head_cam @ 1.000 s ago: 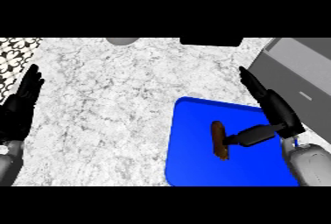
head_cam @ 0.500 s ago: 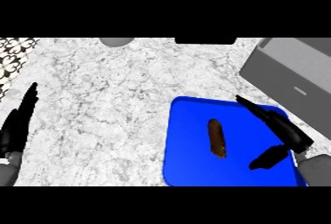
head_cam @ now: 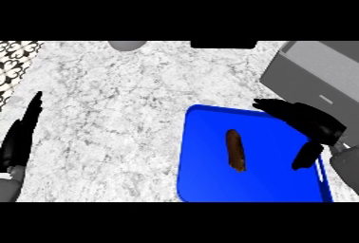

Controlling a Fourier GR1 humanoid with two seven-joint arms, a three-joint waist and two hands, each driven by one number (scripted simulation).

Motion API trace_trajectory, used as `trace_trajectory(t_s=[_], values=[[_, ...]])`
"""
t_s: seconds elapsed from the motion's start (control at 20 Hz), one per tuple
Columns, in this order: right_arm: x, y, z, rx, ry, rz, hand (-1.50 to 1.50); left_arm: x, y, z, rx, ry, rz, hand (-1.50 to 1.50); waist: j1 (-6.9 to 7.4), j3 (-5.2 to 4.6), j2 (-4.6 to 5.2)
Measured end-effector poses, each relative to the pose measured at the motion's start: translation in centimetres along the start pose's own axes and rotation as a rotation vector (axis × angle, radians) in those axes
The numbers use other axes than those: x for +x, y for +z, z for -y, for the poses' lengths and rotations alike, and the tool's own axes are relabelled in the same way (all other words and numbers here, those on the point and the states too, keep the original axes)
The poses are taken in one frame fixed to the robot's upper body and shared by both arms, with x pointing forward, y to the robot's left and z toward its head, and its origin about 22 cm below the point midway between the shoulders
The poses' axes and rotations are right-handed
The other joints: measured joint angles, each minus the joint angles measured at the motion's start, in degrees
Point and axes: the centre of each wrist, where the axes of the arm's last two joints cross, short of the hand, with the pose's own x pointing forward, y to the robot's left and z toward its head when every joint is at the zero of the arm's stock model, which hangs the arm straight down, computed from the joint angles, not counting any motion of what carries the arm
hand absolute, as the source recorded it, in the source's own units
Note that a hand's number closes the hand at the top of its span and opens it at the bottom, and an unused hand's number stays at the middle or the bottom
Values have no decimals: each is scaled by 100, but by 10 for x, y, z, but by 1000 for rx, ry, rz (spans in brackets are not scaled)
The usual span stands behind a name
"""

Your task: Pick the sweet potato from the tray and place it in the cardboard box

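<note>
One sweet potato (head_cam: 235, 151) on tray (head_cam: 210, 180); right hand (head_cam: 316, 124) hovers beside.

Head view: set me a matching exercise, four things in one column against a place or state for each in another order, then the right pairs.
1. sweet potato
2. tray
3. cardboard box
4. left robot hand

A. upper right corner of the view
B. blue, on the counter
C. open, at the left edge
D. lying on the tray, touched by nothing

Pairs: 1-D, 2-B, 3-A, 4-C.
</note>
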Motion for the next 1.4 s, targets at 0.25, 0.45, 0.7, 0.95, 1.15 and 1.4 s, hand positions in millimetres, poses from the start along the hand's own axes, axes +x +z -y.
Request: trace_trajectory(t_s=[0.25,0.45,0.7,0.95,1.15,1.4], values=[[30,-30,9,186,137,-74,-150,-1,1,2,1,-1,1,0,2,-2,-3],[53,-58,13,312,213,-145,-150,-5,3,2,-2,-2,1,0,10,-2,0],[72,-84,0,403,248,-203,-150,-9,5,0,5,0,-7,0,-30,4,-1],[80,-102,-15,433,288,-229,-150,-8,0,-9,10,-2,-10,0,-57,6,-1],[76,-108,-23,448,300,-232,-150,-4,1,-5,15,-3,-10,0,-65,7,0],[78,-107,-31,460,299,-233,-150,-8,-1,-2,11,-1,-16,0,-86,7,-2]])
